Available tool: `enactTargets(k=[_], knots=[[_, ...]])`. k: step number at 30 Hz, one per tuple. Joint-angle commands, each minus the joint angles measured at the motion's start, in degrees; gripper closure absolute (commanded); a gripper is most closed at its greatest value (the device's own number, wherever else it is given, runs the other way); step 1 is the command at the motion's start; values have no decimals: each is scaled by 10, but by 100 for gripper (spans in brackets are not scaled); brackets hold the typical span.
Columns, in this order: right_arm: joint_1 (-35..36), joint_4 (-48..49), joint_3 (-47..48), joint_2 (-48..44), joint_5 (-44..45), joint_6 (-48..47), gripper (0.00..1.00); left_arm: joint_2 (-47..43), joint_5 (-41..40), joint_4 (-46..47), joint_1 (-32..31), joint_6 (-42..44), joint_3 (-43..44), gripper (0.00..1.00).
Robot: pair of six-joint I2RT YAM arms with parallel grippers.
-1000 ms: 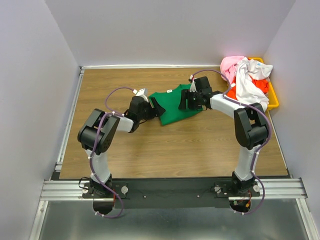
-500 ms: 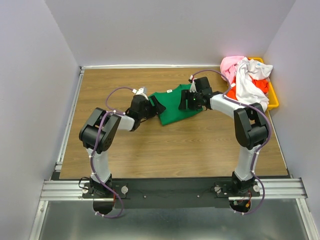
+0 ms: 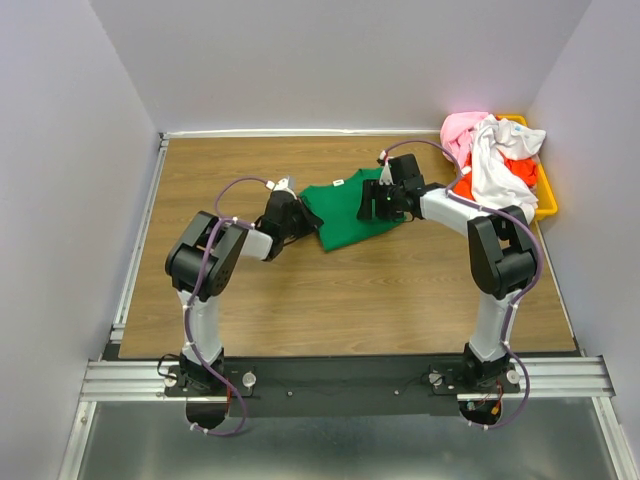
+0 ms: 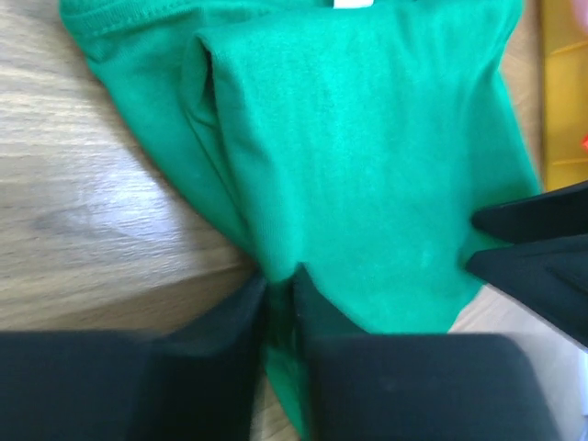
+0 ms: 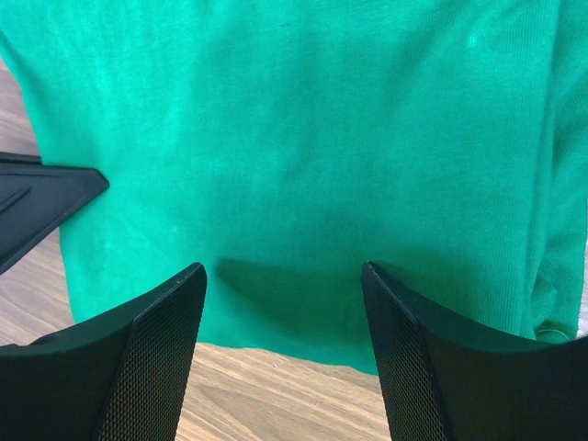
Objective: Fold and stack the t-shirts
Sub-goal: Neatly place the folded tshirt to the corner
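Top external: green t-shirt [image 3: 352, 212], collar rearward

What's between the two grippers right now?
Only the green tee. In the top view it spans the stretch from the left gripper, pinched on its edge, to the open right gripper. Nothing else lies there.
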Motion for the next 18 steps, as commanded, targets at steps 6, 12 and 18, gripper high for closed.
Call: enactTargets(k=[6,12,18], knots=[[4,3,-22,-13,-6,2,25,8,-27,-89,-6,46,9,100],[4,3,-41,-64,4,2,21,-46,-108,-203,-1,158,56,100],[4,2,-53,-118,27,10,15,-58,-185,-316,19,272,133,100]])
